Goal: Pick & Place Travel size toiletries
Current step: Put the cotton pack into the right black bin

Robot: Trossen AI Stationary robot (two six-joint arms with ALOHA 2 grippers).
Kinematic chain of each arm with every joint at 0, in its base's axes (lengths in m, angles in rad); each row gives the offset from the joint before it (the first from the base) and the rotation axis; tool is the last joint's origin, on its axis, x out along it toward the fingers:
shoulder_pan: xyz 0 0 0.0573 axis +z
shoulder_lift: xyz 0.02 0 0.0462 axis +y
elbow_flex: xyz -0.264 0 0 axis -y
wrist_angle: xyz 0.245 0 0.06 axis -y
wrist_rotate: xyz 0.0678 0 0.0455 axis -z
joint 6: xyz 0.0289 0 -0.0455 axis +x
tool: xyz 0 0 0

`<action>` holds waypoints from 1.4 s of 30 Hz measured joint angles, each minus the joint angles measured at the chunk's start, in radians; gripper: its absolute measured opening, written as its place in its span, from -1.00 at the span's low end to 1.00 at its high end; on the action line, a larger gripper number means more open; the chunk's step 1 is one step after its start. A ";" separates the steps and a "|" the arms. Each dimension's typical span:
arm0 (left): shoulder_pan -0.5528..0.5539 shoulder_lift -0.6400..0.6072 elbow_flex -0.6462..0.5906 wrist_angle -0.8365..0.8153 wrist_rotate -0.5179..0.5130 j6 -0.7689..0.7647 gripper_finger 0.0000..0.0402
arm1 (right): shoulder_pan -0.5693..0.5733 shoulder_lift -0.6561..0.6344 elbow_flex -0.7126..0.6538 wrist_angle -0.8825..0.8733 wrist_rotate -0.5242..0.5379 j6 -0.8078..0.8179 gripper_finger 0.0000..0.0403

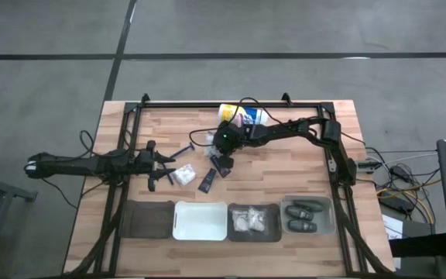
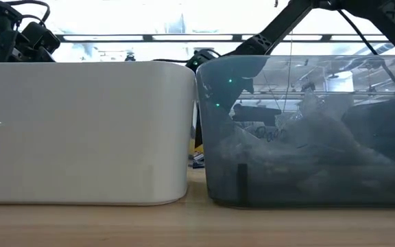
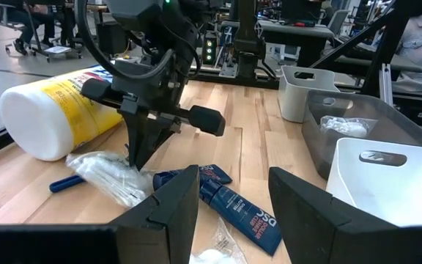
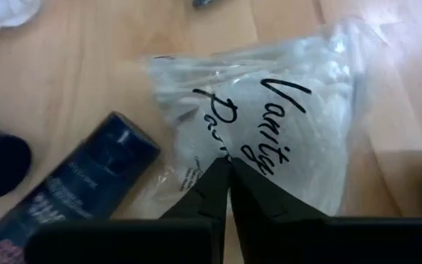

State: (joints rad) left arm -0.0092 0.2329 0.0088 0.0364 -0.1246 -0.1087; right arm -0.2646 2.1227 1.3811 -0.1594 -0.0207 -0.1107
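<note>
Progress: part done, I judge | right gripper (image 4: 229,172) pinched closed on clear packet (image 4: 269,132), frame centre | left gripper (image 3: 233,198) open, empty, waiting mid-left | sorted: pods in grey bin (image 1: 327,203) lower right, packets in dark bin (image 1: 254,208) | left: tubes (image 3: 237,213), razor (image 3: 64,183); white bin (image 1: 200,208) looks empty

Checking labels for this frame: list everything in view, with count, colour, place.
Canister: one, yellow and white, lying at the table's far edge.
Clear packet: one, printed "Vanity", mid-table, pinched by the right claw.
Black tubes: at least two, beside the packet.
Blue razor: one, left of the packet.
Bins, along the near edge: dark, white, grey with white packets, grey with two dark pods.
Left claw: open, hovering nearby.
Right claw: shut on the packet.
</note>
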 joint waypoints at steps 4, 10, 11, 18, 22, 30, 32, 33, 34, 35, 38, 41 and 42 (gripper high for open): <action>0.000 0.000 0.000 0.000 0.000 0.000 -0.15 | 0.000 -0.008 0.000 -0.008 -0.027 0.007 -0.96; 0.000 0.000 0.000 0.000 0.000 0.000 -0.15 | 0.008 -0.058 0.003 -0.012 -0.040 0.007 -0.96; 0.000 0.000 0.000 0.000 0.000 0.000 -0.15 | 0.010 -0.073 0.003 -0.017 -0.041 0.007 -0.96; 0.000 0.000 0.000 0.000 0.000 0.000 -0.15 | 0.047 -0.183 0.003 -0.031 -0.036 0.037 -0.96; 0.000 0.000 0.000 0.000 0.000 0.000 -0.15 | 0.084 -0.241 0.002 -0.056 -0.032 0.057 -0.96; 0.000 0.000 0.000 0.000 0.000 0.000 -0.15 | 0.151 -0.291 -0.001 -0.098 -0.025 0.124 -0.96; 0.000 0.000 0.000 0.000 0.000 0.000 -0.15 | 0.167 -0.300 -0.001 -0.111 -0.012 0.134 -0.96; 0.000 0.000 0.000 0.000 0.000 0.000 -0.15 | 0.176 -0.302 -0.002 -0.115 -0.005 0.136 -0.96; 0.000 0.000 0.000 0.000 0.000 0.000 -0.15 | 0.185 -0.303 -0.002 -0.116 -0.003 0.138 -0.96; 0.000 0.000 0.000 0.000 0.000 0.000 -0.15 | 0.194 -0.303 -0.002 -0.120 -0.001 0.138 -0.96; 0.000 0.000 0.000 0.000 0.000 0.000 -0.15 | 0.222 -0.304 -0.002 -0.137 0.003 0.160 -0.96; 0.000 0.000 0.000 0.000 0.000 0.000 -0.15 | 0.252 -0.304 -0.002 -0.159 0.016 0.165 -0.96; 0.000 0.000 0.000 0.000 0.000 0.000 -0.15 | 0.263 -0.304 -0.002 -0.168 0.023 0.170 -0.96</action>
State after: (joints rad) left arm -0.0093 0.2329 0.0086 0.0364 -0.1246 -0.1085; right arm -0.0020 1.8187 1.3796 -0.3275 0.0024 0.0595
